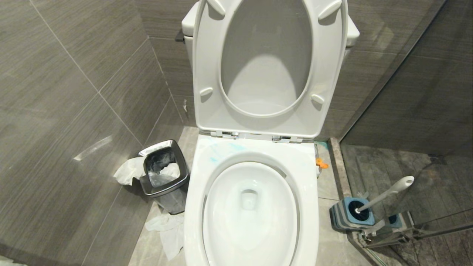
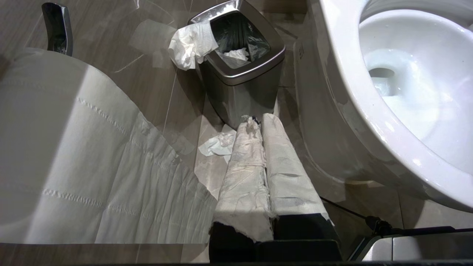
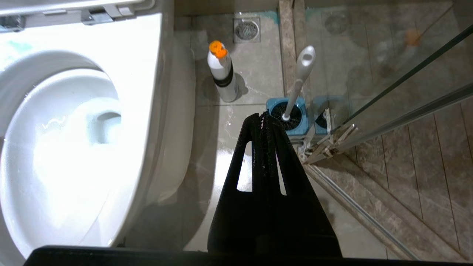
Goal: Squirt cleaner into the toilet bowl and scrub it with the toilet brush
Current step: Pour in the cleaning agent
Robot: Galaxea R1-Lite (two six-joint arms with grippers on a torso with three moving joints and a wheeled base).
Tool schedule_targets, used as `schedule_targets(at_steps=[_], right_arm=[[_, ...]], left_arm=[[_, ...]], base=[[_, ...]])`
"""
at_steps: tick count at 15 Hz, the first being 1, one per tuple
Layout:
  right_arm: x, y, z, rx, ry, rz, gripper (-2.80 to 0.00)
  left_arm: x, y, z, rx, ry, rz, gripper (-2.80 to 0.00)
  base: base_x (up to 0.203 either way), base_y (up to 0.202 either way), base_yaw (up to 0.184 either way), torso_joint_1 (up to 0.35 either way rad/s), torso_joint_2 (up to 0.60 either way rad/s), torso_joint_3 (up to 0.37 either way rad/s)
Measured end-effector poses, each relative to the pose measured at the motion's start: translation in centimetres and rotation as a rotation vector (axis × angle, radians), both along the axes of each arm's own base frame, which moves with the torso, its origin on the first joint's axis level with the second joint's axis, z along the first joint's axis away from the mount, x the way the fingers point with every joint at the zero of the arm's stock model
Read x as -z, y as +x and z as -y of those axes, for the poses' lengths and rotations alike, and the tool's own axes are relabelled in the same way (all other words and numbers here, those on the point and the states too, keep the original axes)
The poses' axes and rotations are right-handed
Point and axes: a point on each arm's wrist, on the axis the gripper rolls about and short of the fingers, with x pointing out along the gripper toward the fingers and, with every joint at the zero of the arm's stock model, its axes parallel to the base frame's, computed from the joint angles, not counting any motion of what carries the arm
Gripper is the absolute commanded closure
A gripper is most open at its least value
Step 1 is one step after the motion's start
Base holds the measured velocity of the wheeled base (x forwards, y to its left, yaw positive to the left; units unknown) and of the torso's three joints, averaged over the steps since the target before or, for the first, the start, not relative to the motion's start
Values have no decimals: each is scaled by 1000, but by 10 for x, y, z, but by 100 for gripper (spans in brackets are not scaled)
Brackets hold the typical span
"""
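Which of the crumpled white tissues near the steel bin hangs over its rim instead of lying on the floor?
The tissue draped over the bin's rim on the wall side; the other tissue lies flat on the floor tiles in front, beside the toilet bowl.

No text, label, brand, number or sign can be read on anything in these pictures.

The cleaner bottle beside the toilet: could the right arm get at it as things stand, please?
Probably yes. The cleaner stands upright on bare floor between the toilet bowl and the toilet brush, apart from both. The right end effector is shut, so it must open first.
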Motion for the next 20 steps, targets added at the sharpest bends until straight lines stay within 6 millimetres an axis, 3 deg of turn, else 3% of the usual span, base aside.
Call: schedule_targets(at_steps=[14, 20], right_arm=[[6, 11, 0, -10, -1, -66, 0], [3, 24, -1, -8, 4, -88, 0]], left_arm=[[0, 0, 0, 1, 5, 0, 0], [0, 0, 0, 1, 5, -2, 0]], base=[[0, 0, 0, 0, 0, 0], [0, 0, 0, 3, 2, -141]])
